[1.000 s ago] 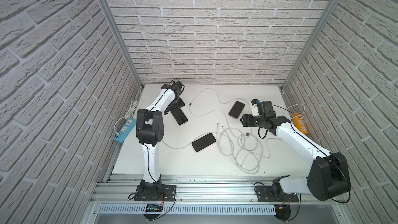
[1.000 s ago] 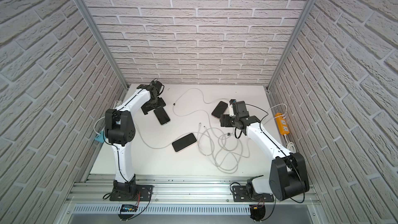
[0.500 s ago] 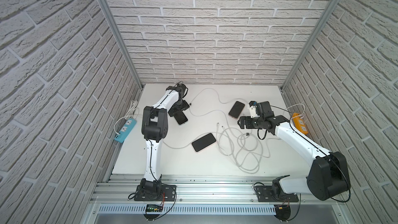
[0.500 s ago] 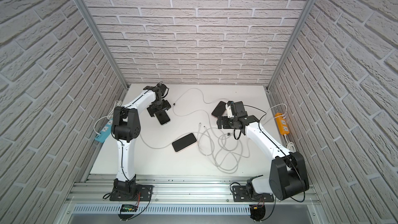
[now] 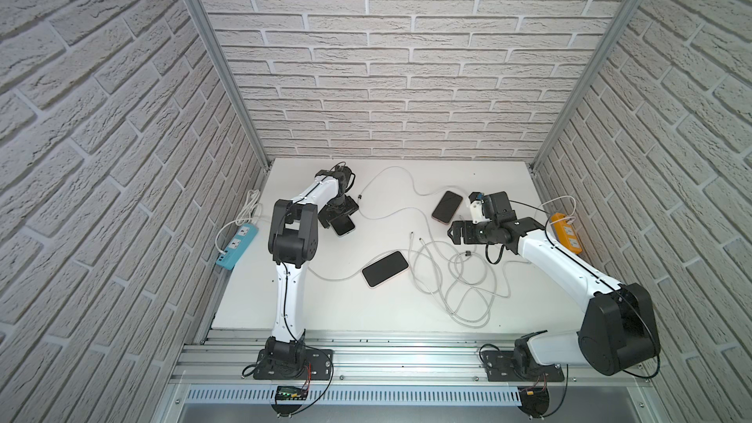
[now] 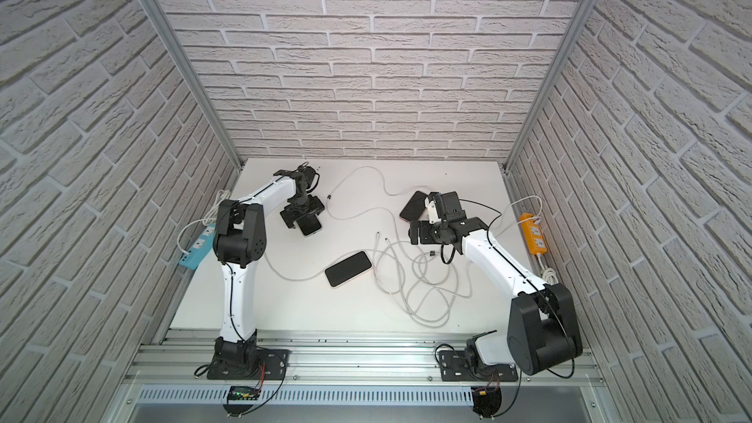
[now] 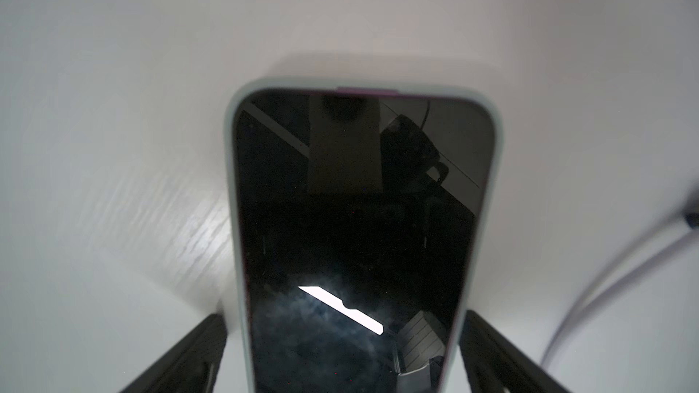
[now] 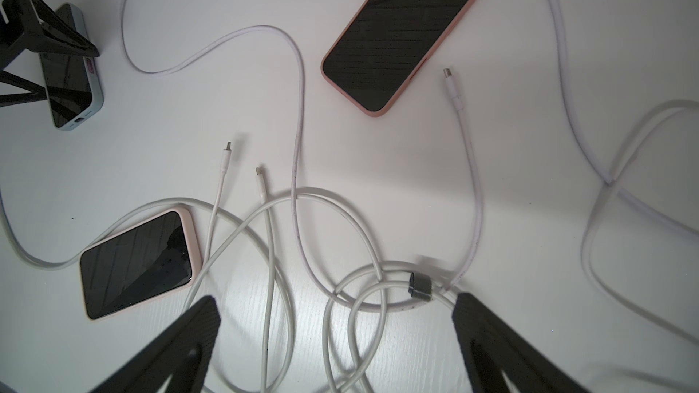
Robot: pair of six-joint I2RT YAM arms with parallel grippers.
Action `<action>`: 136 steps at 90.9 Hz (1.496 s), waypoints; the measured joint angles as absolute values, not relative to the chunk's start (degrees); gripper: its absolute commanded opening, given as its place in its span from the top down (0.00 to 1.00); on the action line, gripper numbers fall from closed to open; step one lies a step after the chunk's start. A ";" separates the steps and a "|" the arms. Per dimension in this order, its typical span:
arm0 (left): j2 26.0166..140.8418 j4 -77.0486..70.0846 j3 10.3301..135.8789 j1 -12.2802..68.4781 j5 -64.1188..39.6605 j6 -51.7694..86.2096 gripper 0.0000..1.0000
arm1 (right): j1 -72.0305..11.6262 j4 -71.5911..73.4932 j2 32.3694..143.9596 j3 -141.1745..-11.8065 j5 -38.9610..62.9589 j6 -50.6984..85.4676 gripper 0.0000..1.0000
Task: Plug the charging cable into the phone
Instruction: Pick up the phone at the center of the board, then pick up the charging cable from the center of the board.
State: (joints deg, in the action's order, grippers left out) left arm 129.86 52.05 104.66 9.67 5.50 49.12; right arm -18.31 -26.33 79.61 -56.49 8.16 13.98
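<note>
A white table (image 5: 346, 311), walled in by brick-pattern panels, carries three phones and a sprawl of white cable between two robot arms. In both top views the left arm (image 5: 285, 299) reaches to the far left of the table. Its left gripper (image 5: 339, 217) sits low over the blue-cased phone (image 5: 346, 227). The right arm (image 5: 561, 266) stretches in from the right, with the right gripper (image 5: 452, 232) hanging just beside the far pink phone (image 5: 447, 206). A blue power strip (image 5: 238, 248) lies at the table's left edge and an orange power strip (image 5: 565, 231) at its right. The middle pink phone (image 5: 384, 268) rests face up near the centre, beside the cable tangle (image 5: 455, 278).

The left wrist view shows what the top views hide. The left gripper's jaws stand apart, with one finger (image 7: 189, 353) on each side of the blue-cased phone (whether they touch the case cannot be told). In the right wrist view the right gripper's jaws are wide apart and grip nothing, with cable loops on the table below.

Only that view picks out the small things. The blue-cased phone has a dark screen and a pink side button. The port (image 8: 79, 119) at its end is unplugged. Three loose plugs (image 8: 447, 72) lie on the table, none touching a phone.
</note>
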 measured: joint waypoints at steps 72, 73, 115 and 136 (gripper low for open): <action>125.69 46.13 98.28 8.51 4.23 48.73 1.00 | -28.75 -29.76 82.98 -60.58 10.20 16.80 0.28; 125.40 46.09 98.06 8.51 4.12 48.71 1.00 | -29.08 -29.74 83.35 -60.88 10.20 16.91 0.29; 102.32 44.60 87.61 7.29 -0.10 48.51 1.00 | -38.20 -30.65 107.53 -78.06 9.74 24.01 0.60; 99.29 44.51 83.55 7.16 -1.32 48.53 1.00 | -38.09 -30.92 110.74 -79.64 8.27 26.52 0.64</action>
State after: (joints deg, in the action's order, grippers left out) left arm 99.29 44.51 83.55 7.16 -1.32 48.53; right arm -38.09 -30.92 110.74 -79.64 8.27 26.52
